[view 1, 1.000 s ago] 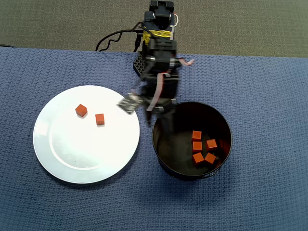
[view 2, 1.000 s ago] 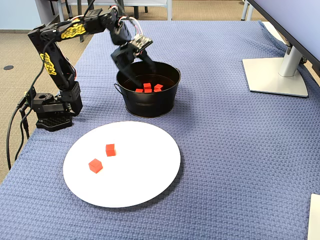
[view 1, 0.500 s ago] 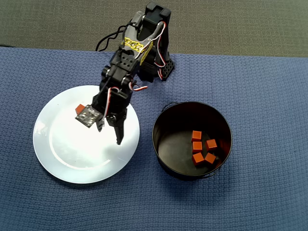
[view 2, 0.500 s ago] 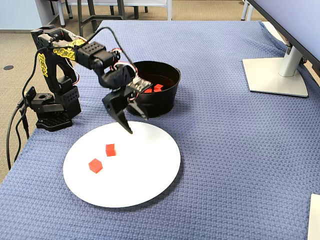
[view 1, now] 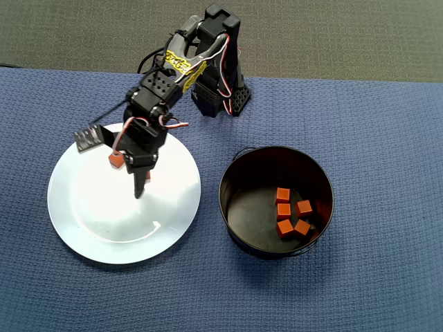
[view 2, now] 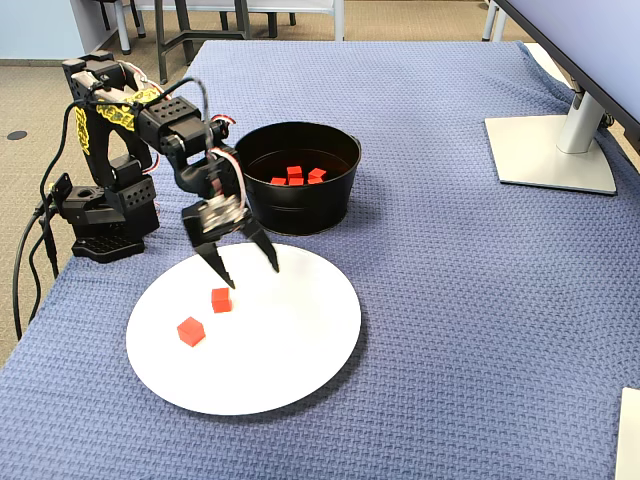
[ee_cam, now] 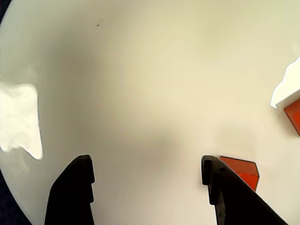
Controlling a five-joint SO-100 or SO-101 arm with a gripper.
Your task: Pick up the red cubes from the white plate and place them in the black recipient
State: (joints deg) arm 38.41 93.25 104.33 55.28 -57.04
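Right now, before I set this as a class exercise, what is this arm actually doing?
A small black robot arm is moving red cubes from a white plate into a black pot. Five cubes already lie in the pot. Two remain on the plate: the nearer cube sits just beside the fingertips, the other cube farther out. The gripper is open and empty, hanging low over the plate, apparently lining up for the next pick.

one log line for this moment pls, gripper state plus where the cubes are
gripper: open, empty, over plate | nearest cube: just outside one finger | second cube: on plate | pot: five cubes
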